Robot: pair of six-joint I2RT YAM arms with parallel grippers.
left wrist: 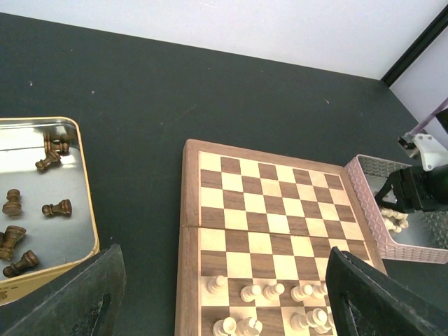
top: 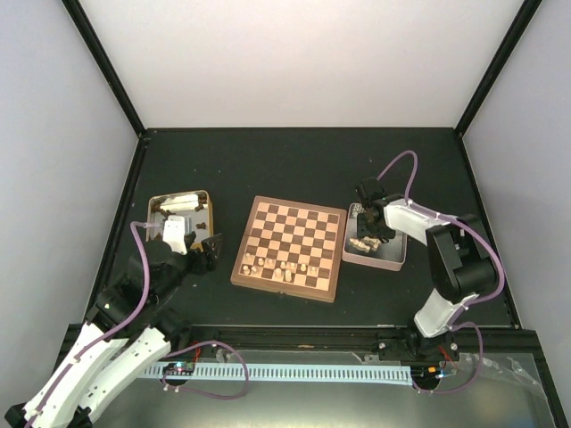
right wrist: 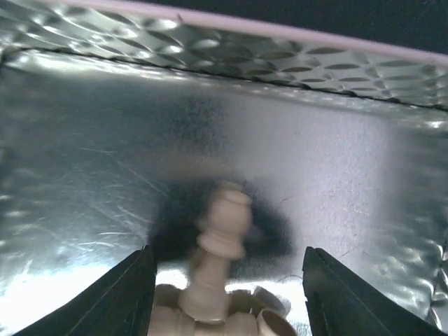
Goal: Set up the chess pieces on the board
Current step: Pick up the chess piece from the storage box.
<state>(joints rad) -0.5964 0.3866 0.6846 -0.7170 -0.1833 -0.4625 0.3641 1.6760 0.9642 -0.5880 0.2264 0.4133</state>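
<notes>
The right gripper (right wrist: 225, 262) is spread inside the pink tin (right wrist: 210, 42) around a blurred, apparently untouched pale piece (right wrist: 222, 224). The left gripper (left wrist: 224, 259) is positioned released and empty at the board (left wrist: 280, 224) edge.

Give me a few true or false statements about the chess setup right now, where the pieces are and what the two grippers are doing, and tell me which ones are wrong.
1. The pale pieces on the board stand in the rows nearest the arms. True.
2. Dark chessmen fill the board's far rows. False: those rows are bare; the dark pieces lie in the gold tin.
3. The right gripper is down inside the pink-rimmed tin, open over loose pale pieces. True.
4. The left gripper is shut on a dark piece. False: it is open and holds nothing.
</notes>
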